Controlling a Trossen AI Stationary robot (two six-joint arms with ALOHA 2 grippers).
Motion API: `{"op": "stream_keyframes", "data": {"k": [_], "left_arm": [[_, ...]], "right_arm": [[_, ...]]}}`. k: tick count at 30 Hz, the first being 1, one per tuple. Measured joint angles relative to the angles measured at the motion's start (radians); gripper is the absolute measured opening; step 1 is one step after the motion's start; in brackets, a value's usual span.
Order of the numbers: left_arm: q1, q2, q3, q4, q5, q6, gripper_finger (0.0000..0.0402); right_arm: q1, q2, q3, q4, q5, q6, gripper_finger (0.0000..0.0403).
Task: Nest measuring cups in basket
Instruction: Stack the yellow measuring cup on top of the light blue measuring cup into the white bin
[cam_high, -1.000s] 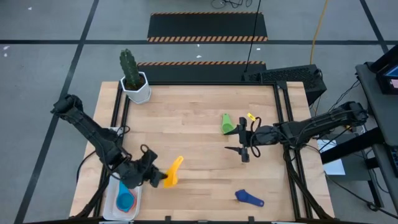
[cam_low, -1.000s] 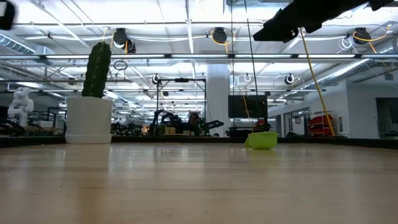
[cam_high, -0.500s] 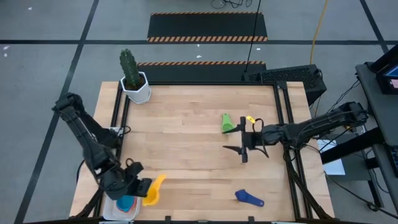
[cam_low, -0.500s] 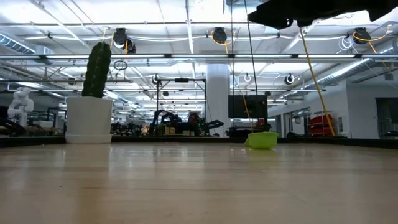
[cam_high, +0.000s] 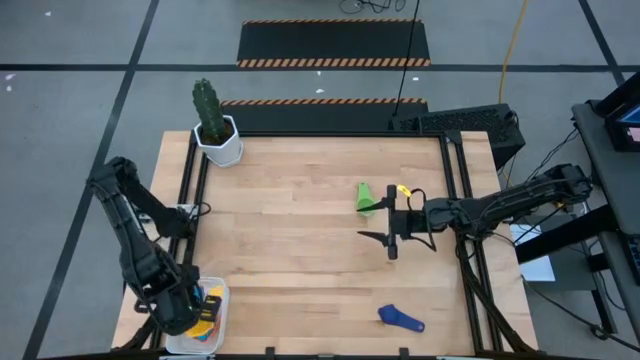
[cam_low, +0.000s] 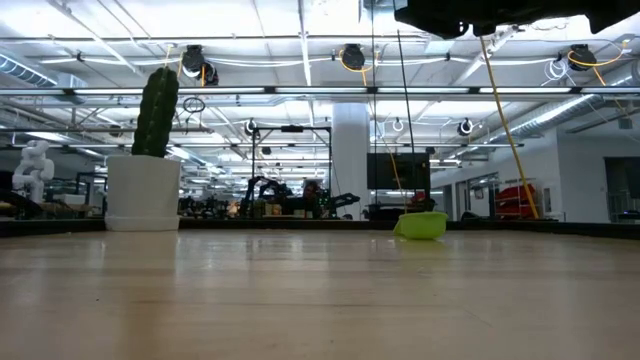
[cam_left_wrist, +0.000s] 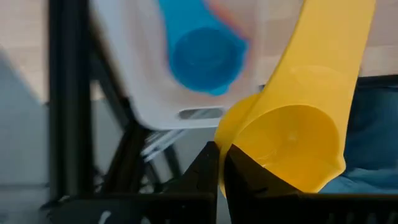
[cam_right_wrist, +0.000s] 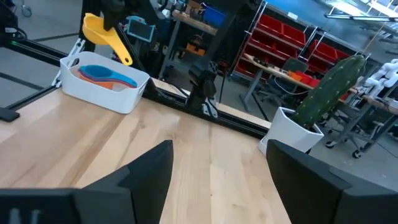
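The yellow measuring cup (cam_left_wrist: 292, 134) is pinched in my left fingers (cam_left_wrist: 214, 168), which are clamped tight on its bowl rim, and it hangs above the white basket (cam_right_wrist: 99, 87) at the near left corner of the surface (cam_high: 300, 230). In the right wrist view the cup sits up over the basket's outer end, bowl high and handle slanting down toward the tray. Its long axis runs roughly along the basket's length, as far as I can judge. Inside the basket lies a light blue cup (cam_left_wrist: 205, 56) with an orange one under or beside it; I cannot tell the exact stacking. So the move ahead turns on one thing: the nested stack lies below and a little inward from my left gripper (cam_high: 200, 308), and the yellow bowl has to come down over the blue bowl with the handles lined up.

My right gripper (cam_high: 392, 236) hovers well apart, near the middle right of the surface, fingers spread wide and holding nothing. The green cup (cam_high: 365, 199) lies just beyond it, close to the fingers, so the right arm is plainly the nearer one for that. The dark blue cup (cam_high: 400, 319) lies at the near edge, also on the right side. A cactus in a white pot (cam_high: 216, 135) stands at the far left corner, clear of all this.
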Motion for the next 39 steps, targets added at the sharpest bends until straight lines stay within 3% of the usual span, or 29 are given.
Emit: {"op": "stream_keyframes", "data": {"k": [15, 23, 39], "left_arm": [[-0.036, 0.181, 0.000, -0.134, 0.029, -0.020, 0.0014], [-0.083, 0.250, 0.000, -0.103, 0.031, -0.027, 0.0017], [-0.104, 0.284, -0.001, -0.097, 0.017, -0.018, 0.0036]], "right_arm": [[0.001, 0.000, 0.000, 0.000, 0.000, 0.035, 0.0253], [0.001, 0.000, 0.000, 0.015, 0.000, 0.043, 0.0253], [0.001, 0.000, 0.000, 0.005, 0.000, 0.120, 0.0253]]}}
